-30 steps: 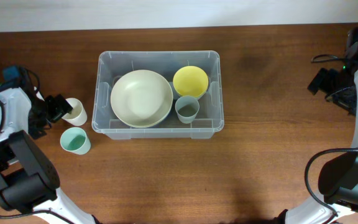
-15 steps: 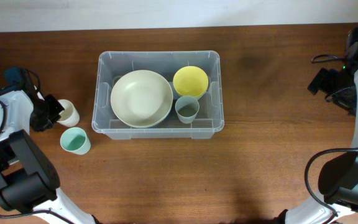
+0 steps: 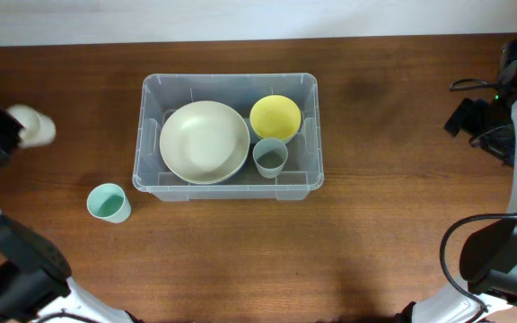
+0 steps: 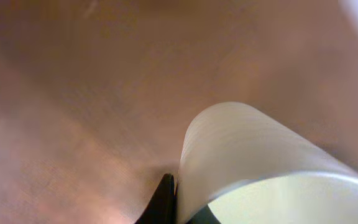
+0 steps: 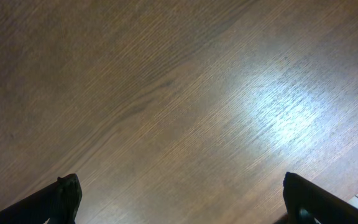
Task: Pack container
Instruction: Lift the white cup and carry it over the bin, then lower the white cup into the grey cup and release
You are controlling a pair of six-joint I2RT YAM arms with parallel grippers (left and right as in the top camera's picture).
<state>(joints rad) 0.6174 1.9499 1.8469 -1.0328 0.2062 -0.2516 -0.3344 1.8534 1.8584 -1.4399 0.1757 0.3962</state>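
I see the container (image 3: 230, 79) in the middle of the table (image 3: 375, 233), with a big cream bowl (image 3: 204, 142), a yellow bowl (image 3: 275, 117) and a grey cup (image 3: 270, 158) inside. My left claw (image 3: 14, 131) squeezes a white cup (image 3: 36, 126) at the far left. My right claw (image 5: 179, 199) is wide open

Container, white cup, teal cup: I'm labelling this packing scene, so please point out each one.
container (image 3: 227, 85): overhead view, on its far wall.
white cup (image 3: 34, 126): overhead view, middle of its blurred shape.
teal cup (image 3: 108, 203): overhead view, inside its open mouth.
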